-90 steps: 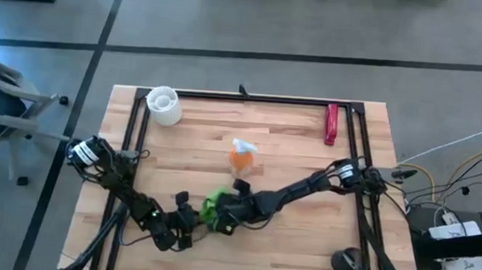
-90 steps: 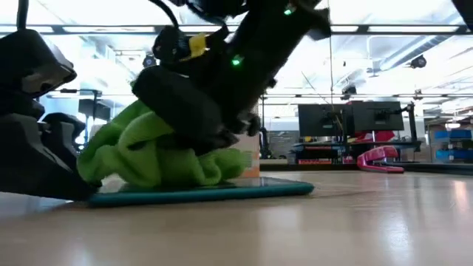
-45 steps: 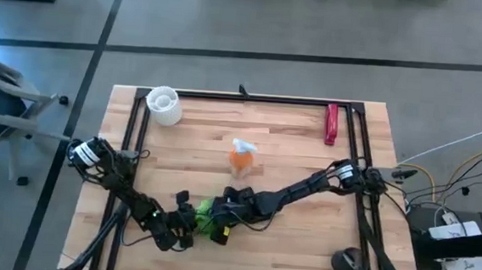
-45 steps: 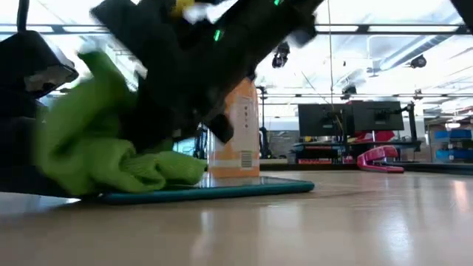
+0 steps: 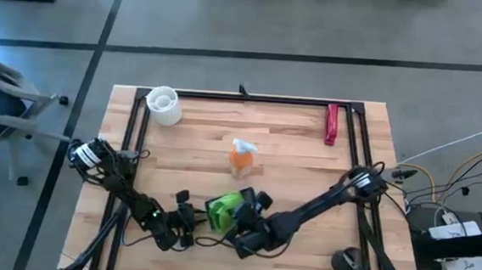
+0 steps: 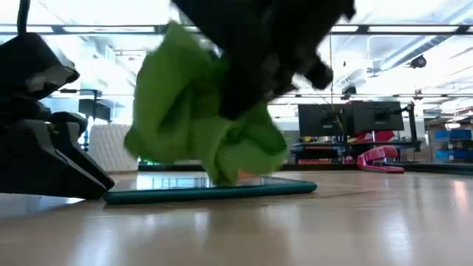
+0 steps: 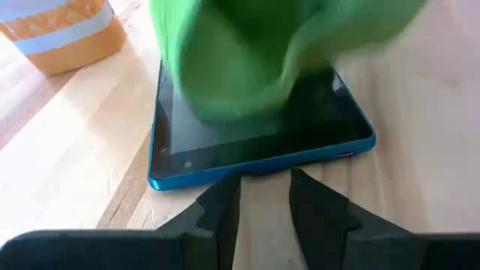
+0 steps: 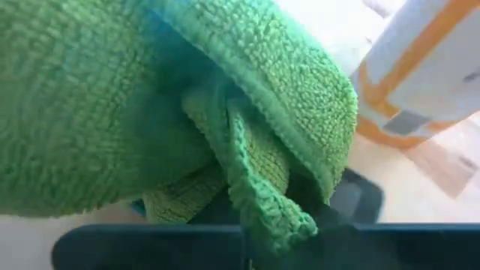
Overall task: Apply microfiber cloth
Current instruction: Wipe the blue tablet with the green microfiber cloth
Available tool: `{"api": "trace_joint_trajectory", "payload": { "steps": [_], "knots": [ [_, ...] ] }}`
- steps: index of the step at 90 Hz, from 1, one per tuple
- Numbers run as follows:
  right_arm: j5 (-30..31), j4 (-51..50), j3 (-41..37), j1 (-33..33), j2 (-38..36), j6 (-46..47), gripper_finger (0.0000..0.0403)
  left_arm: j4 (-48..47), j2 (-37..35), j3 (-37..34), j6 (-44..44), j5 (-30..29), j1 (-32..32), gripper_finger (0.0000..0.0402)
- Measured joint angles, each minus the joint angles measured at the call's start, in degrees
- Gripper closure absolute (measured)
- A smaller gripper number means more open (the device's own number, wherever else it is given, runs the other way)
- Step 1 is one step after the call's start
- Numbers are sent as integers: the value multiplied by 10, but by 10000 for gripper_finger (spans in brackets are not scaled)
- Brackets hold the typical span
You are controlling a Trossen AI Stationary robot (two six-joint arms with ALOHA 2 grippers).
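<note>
Cloth motion is the change: the microfiber cloth (image 6: 203,125), a moment ago bunched at the left end of the blue-edged tablet (image 6: 211,192), now sits mid-slab, low centre of the high view, clamped in the right gripper (image 5: 237,213). The wipe is probably underway. Left gripper (image 7: 262,199), fingers narrowly parted and empty, waits at the tablet's edge.

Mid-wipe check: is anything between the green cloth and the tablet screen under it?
Nothing visible. The right gripper holds the microfiber cloth bunched directly over the tablet, its lower folds reaching the glass. The orange bottle stands behind, off the screen.
</note>
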Motion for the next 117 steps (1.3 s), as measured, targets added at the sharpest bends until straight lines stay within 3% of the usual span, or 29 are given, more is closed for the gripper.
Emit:
{"api": "trace_joint_trajectory", "payload": {
  "steps": [21,40,59,70,86,94,107,117],
  "knots": [
    [-2,85,0,-32,64,3,403,26,0,-1,31,-4,0,303],
    [-102,295,2,-40,93,-122,403,29,0,-1,32,-5,0,303],
    [-154,317,0,-34,82,-173,403,30,0,0,32,-4,0,304],
    [-145,285,0,-13,56,-198,403,30,0,-1,31,-4,0,303],
    [-43,169,0,20,-6,-190,403,31,0,0,29,-3,0,303],
    [1,78,0,38,-28,-146,403,31,0,0,29,-3,0,303],
    [16,-63,0,47,-39,-34,403,33,0,0,29,-3,0,303],
    [19,-86,0,43,-13,12,403,35,0,-1,29,-3,0,303]
  ]
}}
